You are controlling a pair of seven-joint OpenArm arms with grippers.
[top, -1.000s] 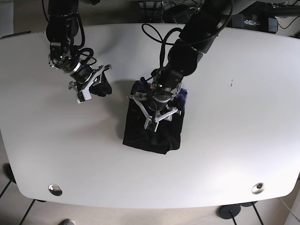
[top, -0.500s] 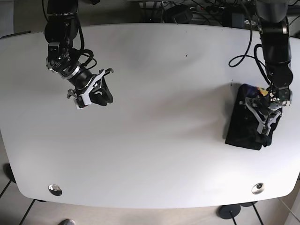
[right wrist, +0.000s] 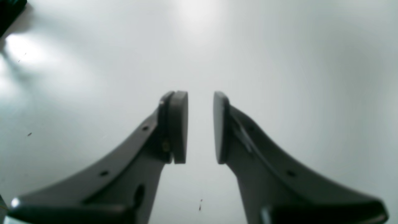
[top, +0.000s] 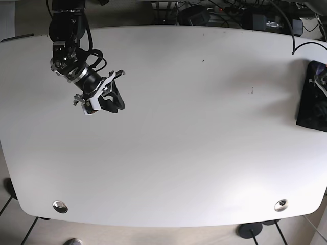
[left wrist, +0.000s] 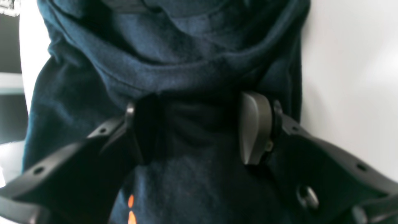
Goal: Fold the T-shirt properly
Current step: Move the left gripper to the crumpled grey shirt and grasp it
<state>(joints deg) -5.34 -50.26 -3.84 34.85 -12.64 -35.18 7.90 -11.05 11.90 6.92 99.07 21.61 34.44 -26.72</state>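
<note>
While the folded T-shirt (top: 312,97) lies at the counter (top: 179,127) edge | left end effector (left wrist: 199,127) wide, straddling cloth | right end effector (right wrist: 200,127) narrow, empty | risk: shirt slides off, fold loosens.

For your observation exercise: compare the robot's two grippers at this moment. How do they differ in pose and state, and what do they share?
The left gripper has its jaws set wide with dark T-shirt cloth bunched between them; the right gripper has a narrow gap and holds nothing. The left one sits at the table's right edge over the shirt; the right hovers over bare tabletop. Both have the same two grey-padded fingers.
</note>
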